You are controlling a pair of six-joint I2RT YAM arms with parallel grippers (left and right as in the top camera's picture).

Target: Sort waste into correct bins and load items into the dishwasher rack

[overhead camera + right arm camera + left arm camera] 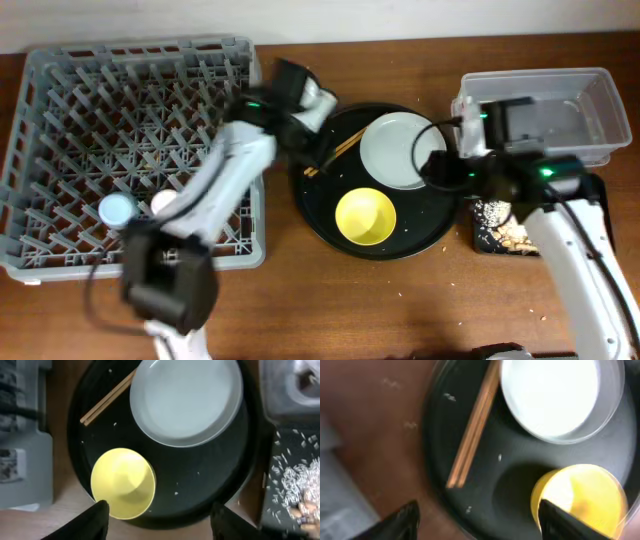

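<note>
Chopsticks (333, 155) diagonal, lower-left to upper-right

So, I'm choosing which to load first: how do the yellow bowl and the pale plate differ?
The plate is pale grey-white, the yellow bowl bright yellow. The plate is wider than the bowl. The plate lies at the far side of the round black tray beside the chopsticks; the bowl sits near its front edge. Both are round and rest on that tray.

Two cups (117, 209) (in rack (60, 90)), one bowl (123, 483), one plate (186, 402), two chopsticks (107, 399), one tub (600, 100), one rectangular tray (480, 243).
</note>
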